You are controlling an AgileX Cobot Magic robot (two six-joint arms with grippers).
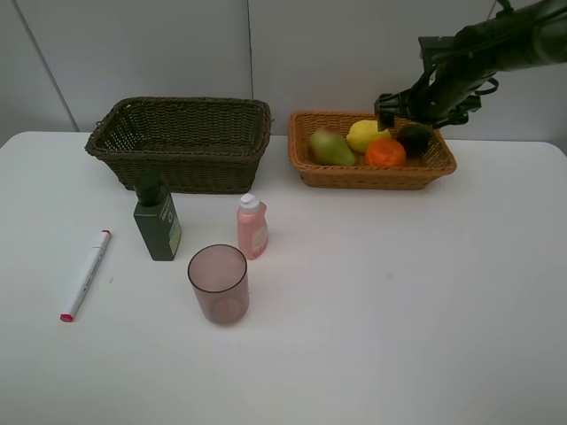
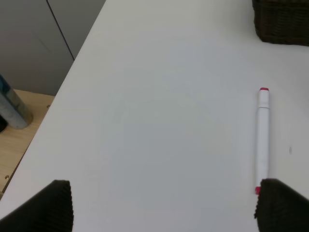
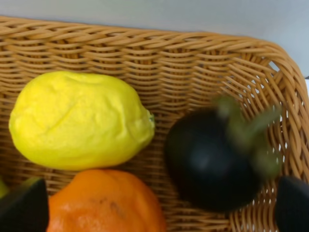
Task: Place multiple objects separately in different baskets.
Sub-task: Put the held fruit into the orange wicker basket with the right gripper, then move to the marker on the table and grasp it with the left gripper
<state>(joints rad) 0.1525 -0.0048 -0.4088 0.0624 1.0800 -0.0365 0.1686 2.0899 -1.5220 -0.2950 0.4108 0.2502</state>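
Note:
The light orange-tan basket (image 1: 372, 177) at the back right holds the green-red pear (image 1: 330, 147), yellow lemon (image 1: 368, 135), orange (image 1: 385, 153) and dark mangosteen (image 1: 414, 138). My right gripper (image 1: 403, 117) hangs open just over the basket's far side. The right wrist view shows the lemon (image 3: 77, 121), orange (image 3: 101, 203) and blurred mangosteen (image 3: 212, 164) between the open right gripper (image 3: 157, 205). The deep dark basket (image 1: 177, 103) is empty. The dark green bottle (image 1: 158, 221), pink bottle (image 1: 252, 227), pink cup (image 1: 218, 283) and marker (image 1: 85, 274) stand on the table. My left gripper (image 2: 166, 208) is open and empty over the table beside the marker (image 2: 262, 135).
The white table's left edge (image 2: 72, 72) drops to a wooden floor with a blue-grey can (image 2: 12, 108). A corner of the dark basket (image 2: 282, 21) shows in the left wrist view. The left arm is out of the exterior high view.

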